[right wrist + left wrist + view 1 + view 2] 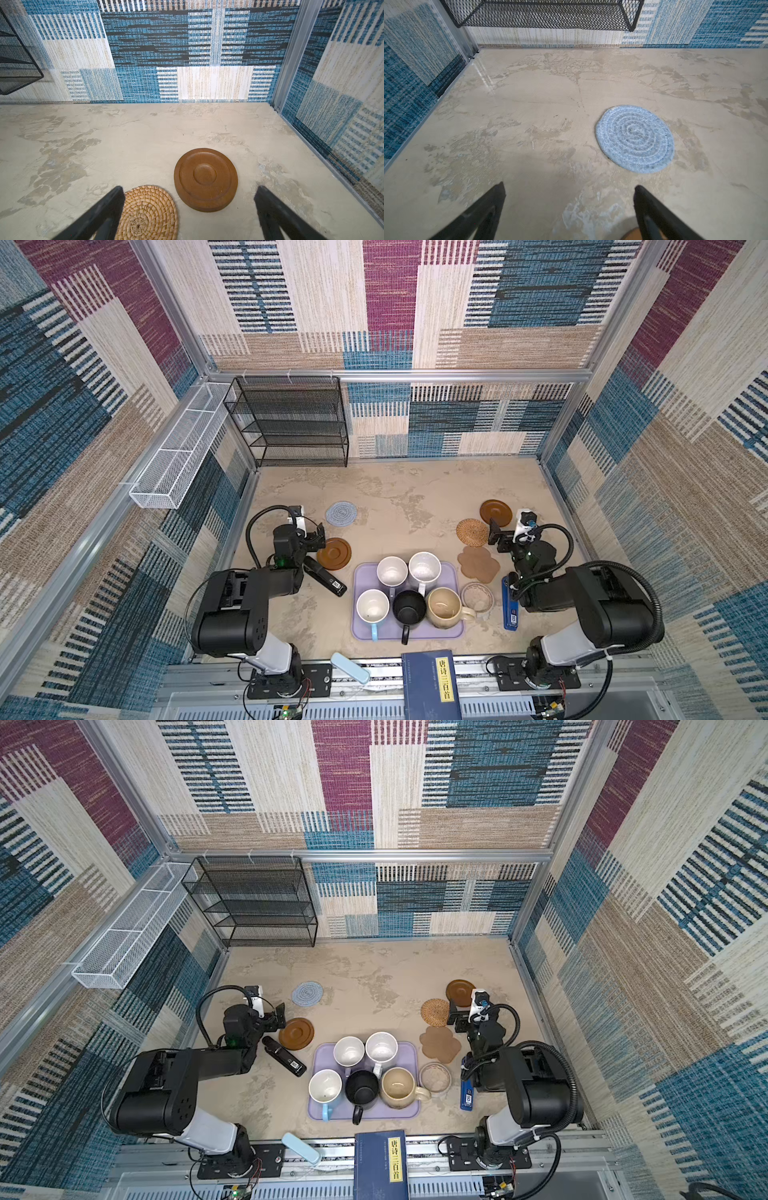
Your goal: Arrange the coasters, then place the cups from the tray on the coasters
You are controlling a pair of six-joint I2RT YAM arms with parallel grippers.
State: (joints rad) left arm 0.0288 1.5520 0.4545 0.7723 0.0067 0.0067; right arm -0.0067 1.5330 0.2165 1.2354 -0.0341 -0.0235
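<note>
Nearest my camera head, the dark-blue book (430, 684) lies across the front rail, out of play. Behind it the tray (362, 578) sits mid-worktop, its long axis running left to right. All five cups stand upright on it, packed rim to rim: lavender cup (392, 571), speckled white cup (424, 567), light blue cup (372, 605), black cup (409, 608), cream cup (444, 605). The blue and black handles point back at me; the cream handle points right, toward the clear-rimmed dish (477, 596).

Round the tray the coasters lie scattered. The crocheted coaster (634, 138) is toward the back left and one wooden disc (334, 553) is just beside the left end effector (570, 186). On the right a second wooden disc (205, 179), the rattan coaster (148, 214) and the paw-shaped cork coaster (478, 564) are bunched close. The round ones have no long axis.

Both the left and the right end effector (189, 188) stand spread wide and empty over the worktop.

My worries:
- Thin mats give the fingers little edge, so a pinch may scrape the worktop or skid a mat away.
- The right-hand trio looks too tight for three cups.
- Lifting any cup from that huddle could knock its neighbour.
</note>
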